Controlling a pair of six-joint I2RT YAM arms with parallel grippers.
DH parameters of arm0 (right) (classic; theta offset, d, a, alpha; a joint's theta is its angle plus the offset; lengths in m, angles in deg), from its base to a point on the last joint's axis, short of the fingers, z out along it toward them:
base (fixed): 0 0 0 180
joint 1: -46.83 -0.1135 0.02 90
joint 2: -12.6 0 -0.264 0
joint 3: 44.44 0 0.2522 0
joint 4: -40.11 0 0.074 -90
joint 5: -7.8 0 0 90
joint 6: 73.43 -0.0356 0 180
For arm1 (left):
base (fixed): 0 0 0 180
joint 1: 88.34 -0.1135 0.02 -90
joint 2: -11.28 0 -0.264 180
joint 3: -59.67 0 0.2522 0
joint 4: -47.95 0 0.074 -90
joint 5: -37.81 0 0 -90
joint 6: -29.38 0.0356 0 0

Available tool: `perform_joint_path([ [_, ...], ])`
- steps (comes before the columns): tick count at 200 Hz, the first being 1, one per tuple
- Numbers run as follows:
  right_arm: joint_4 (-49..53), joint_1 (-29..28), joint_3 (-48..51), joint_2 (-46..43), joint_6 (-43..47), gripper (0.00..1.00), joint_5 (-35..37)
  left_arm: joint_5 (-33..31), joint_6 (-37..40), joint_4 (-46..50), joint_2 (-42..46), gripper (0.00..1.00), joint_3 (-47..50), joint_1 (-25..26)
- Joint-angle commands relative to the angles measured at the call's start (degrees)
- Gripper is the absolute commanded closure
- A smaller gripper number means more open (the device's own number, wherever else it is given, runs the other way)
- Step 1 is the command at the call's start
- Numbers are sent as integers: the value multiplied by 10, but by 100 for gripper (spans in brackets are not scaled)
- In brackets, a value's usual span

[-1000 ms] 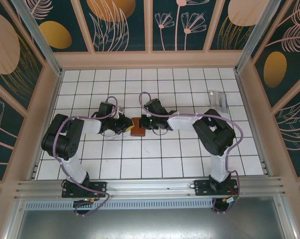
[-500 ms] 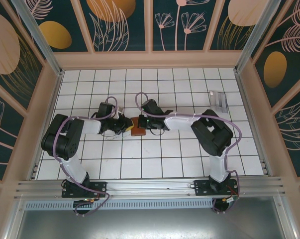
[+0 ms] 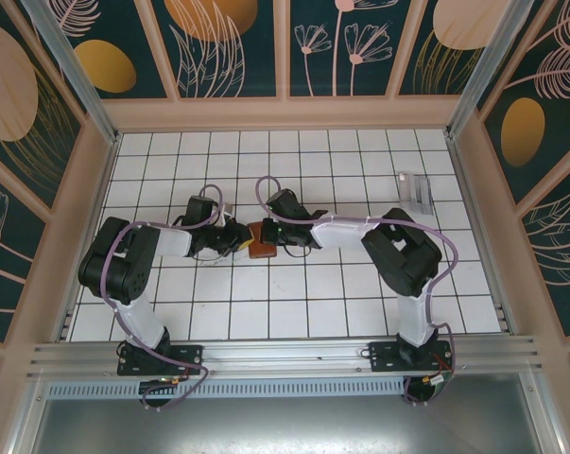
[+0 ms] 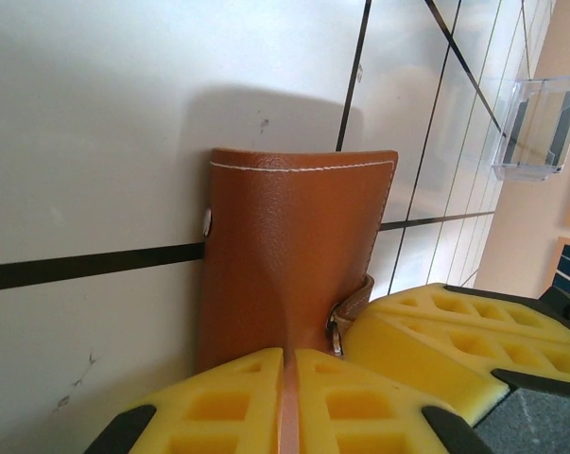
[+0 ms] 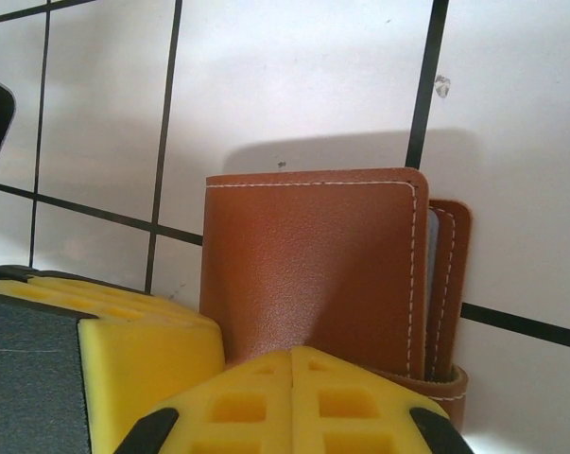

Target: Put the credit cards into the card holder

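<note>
The reddish-brown card holder [image 3: 261, 245] lies folded on the white tiles between both grippers. In the left wrist view the card holder [image 4: 285, 246] reaches under my left gripper [image 4: 289, 356], whose yellow fingers are shut on a thin brown edge of it. Its closing tab [image 4: 353, 307] sits beside the right gripper's fingers [image 4: 455, 322]. In the right wrist view my right gripper [image 5: 292, 353] is shut, fingertips touching and resting against the holder [image 5: 313, 265]. A thin grey strip, perhaps the edge of one of the credit cards [image 5: 431, 274], shows between its leaves. From above, left gripper [image 3: 239, 241] and right gripper [image 3: 276, 235] flank it.
A clear plastic stand [image 3: 417, 189] stands at the back right of the tiled floor [image 3: 294, 303], far from both grippers; it also appears as the stand [image 4: 535, 128] in the left wrist view. Wooden walls border the floor on three sides.
The right arm has shifted slightly left, bringing its gripper closer onto the card holder. The left gripper and the holder have stayed where they were.
</note>
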Motion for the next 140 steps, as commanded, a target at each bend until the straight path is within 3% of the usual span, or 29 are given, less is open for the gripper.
perform_joint_path([
  [1,18,14,13,-17,6,100,9,7,-4,12,1,86,11,1],
  [140,5,12,1,12,9,100,-38,6,-6,7,-1,85,12,2],
])
